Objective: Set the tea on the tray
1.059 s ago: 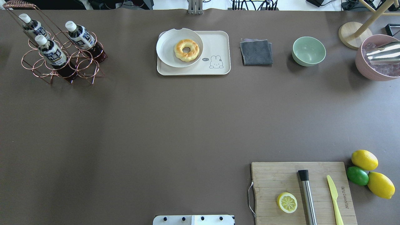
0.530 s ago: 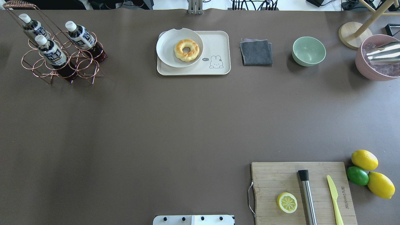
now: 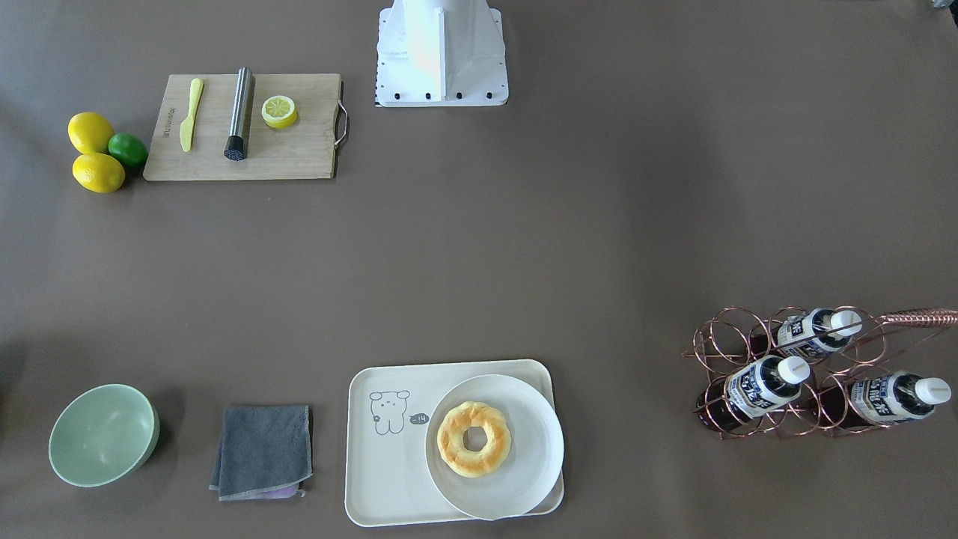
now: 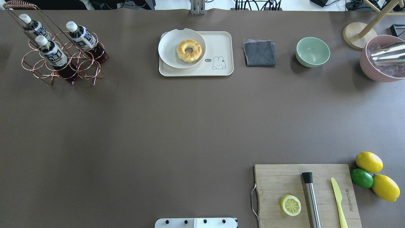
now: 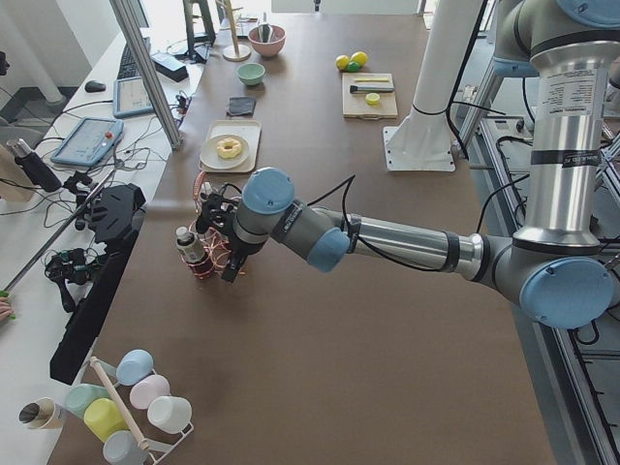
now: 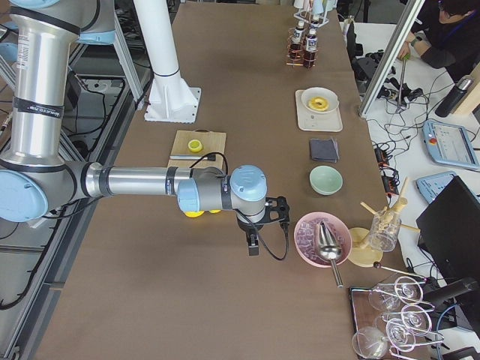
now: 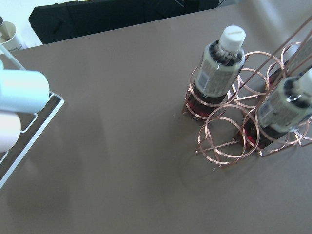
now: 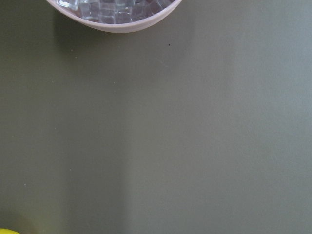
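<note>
- Step in hand: the approach. The left gripper hangs just beside the copper wire rack. It is open and holds nothing.
- All 3 tea bottles stand in that rack, well apart from the tray.
- Next, I judge: grip 1 bottle, lift it clear of its ring, and set it on the tray's bare bear corner beside the plate.
- The right gripper hangs near the pink ice bowl; it is open too.
- Overhead, nothing has shifted since 0.5 s ago.
</note>
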